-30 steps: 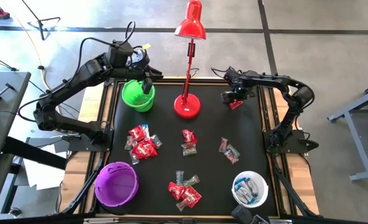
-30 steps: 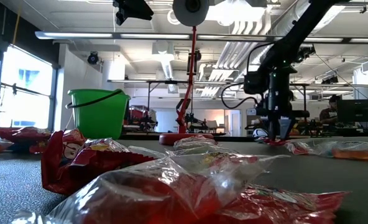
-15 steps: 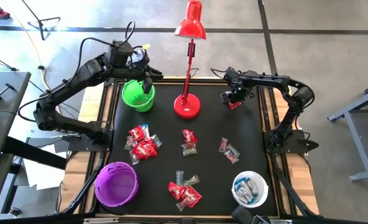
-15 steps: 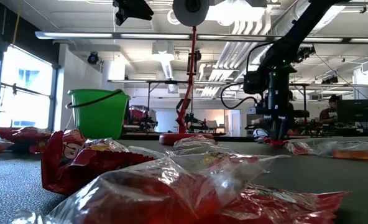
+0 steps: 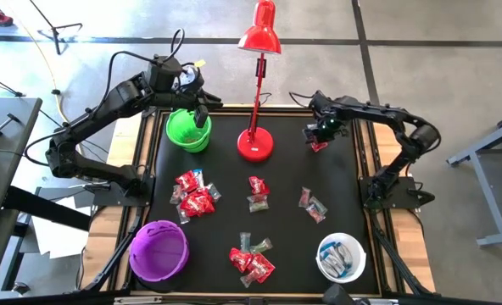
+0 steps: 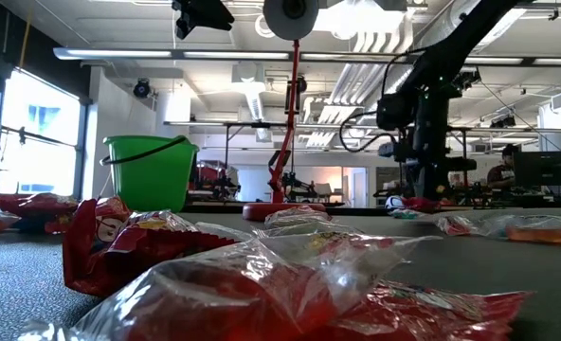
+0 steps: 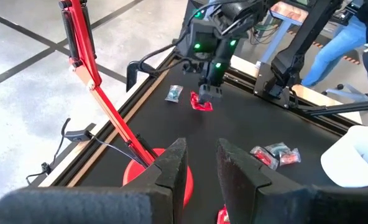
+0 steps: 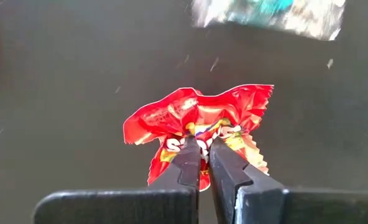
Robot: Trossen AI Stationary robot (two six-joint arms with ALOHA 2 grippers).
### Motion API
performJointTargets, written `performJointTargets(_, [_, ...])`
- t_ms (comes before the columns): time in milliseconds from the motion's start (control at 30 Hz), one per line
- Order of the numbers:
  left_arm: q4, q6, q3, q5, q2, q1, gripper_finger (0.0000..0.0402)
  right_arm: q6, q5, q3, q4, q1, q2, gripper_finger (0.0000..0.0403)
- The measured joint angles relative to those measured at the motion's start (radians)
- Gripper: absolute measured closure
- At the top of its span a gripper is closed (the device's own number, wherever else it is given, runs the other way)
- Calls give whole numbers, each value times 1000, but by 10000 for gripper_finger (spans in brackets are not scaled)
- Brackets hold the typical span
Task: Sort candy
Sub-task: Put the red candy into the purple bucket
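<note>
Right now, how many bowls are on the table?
3: green bowl at the far left corner under the left gripper, purple bowl near left, white bowl near right.

Grey concrete floor (image 5: 437, 34), bright windows (image 6: 34, 133), ceiling pipes (image 6: 356, 66)

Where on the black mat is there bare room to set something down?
Bare strips lie between the green bowl and the left red candy pile, and between the purple bowl and the front pile. The mat's middle has only one small group of candy.

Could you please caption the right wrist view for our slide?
Right gripper shut on a red candy above the black mat.
</note>
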Motion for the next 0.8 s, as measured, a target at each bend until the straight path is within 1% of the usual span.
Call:
performJointTargets(100, [0,0,0,0,0,0,328,0,-16,1,6,15,-47,396])
performJointTargets(233, [0,0,0,0,0,0,328,-6,-71,1,19,47,-109,396])
performJointTargets(333, [0,0,0,0,0,-4,328,-9,-103,2,56,85,-167,396])
performJointTargets(400, [1,1,0,0,0,-12,328,-4,-105,2,103,120,-209,396])
performJointTargets(500, [6,0,0,1,0,-30,328,-1,-105,2,210,173,-275,396])
performJointTargets(633, [61,0,0,1,0,-64,328,9,-89,3,423,246,-351,396])
performJointTargets(800, [166,-16,0,1,0,-108,328,26,1,5,701,327,-396,396])
